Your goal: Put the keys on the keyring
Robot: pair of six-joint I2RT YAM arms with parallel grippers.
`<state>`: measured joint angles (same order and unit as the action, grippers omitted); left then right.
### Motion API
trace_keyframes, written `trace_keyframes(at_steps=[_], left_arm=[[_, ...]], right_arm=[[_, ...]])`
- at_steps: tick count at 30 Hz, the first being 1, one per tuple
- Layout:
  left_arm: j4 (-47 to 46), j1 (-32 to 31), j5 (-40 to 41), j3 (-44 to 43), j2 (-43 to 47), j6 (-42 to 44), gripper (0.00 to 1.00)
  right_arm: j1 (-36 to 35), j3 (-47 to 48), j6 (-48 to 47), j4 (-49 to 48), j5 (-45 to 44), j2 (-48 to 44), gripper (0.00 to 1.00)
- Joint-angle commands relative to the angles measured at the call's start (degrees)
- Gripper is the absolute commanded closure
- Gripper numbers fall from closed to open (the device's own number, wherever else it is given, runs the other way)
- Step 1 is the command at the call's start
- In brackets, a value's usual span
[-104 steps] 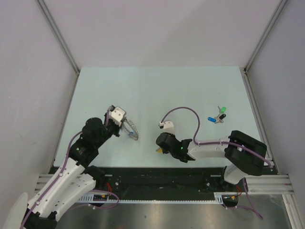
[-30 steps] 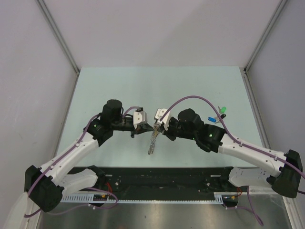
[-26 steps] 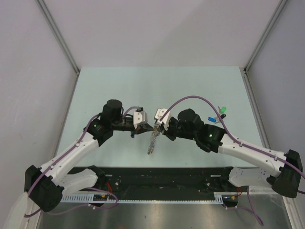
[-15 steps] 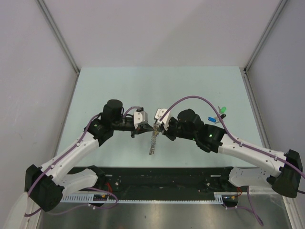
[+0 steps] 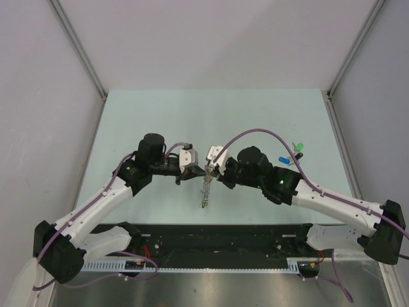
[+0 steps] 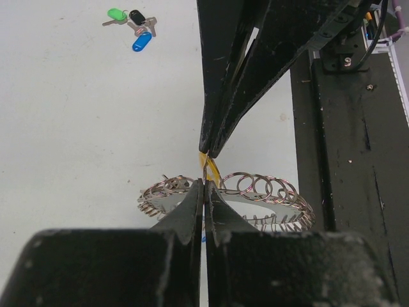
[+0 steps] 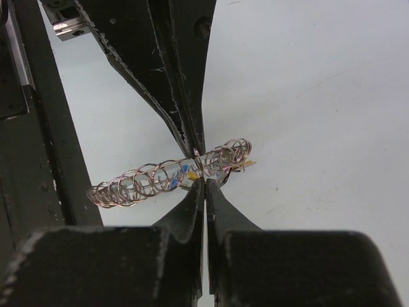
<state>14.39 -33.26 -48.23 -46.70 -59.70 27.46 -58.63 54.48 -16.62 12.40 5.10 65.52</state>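
Observation:
The keyring [image 5: 204,190], a wide ring of coiled grey wire loops, hangs edge-on above the table's middle. My left gripper [image 5: 202,171] is shut on its rim [image 6: 255,192]. My right gripper [image 5: 211,171] meets it tip to tip from the other side, shut on a yellow-capped key [image 6: 208,162] that touches the keyring [image 7: 147,179]. In the right wrist view, my right gripper [image 7: 204,184] sits just below the loops. The key's blade is hidden. Three more keys lie at the right: green [image 5: 297,146], black [image 5: 293,155], blue [image 5: 283,160].
The black frame rail [image 5: 217,240] runs along the table's near edge. Grey walls close the table [image 5: 192,115] in at the back and sides. In the left wrist view the loose keys [image 6: 133,25] lie far ahead on the pale surface.
Since the earliest frame the right arm has lifted and both arms have come together at mid-table, the left carrying the keyring. Over the last second the hanging keyring has only swung slightly.

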Motion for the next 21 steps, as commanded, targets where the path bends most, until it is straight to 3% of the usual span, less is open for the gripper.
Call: trace_keyframes(at_steps=[1, 21], left_arm=[[-1.3, -0.8, -4.2, -1.0, 0.2, 1.3, 1.00], [0.0, -2.3, -5.6, -1.3, 0.1, 3.1, 1.00]], right_arm=[[-0.6, 2.7, -0.3, -3.3, 0.0, 0.5, 1.00], [-0.7, 3.7, -0.1, -4.2, 4.2, 1.9, 1.00]])
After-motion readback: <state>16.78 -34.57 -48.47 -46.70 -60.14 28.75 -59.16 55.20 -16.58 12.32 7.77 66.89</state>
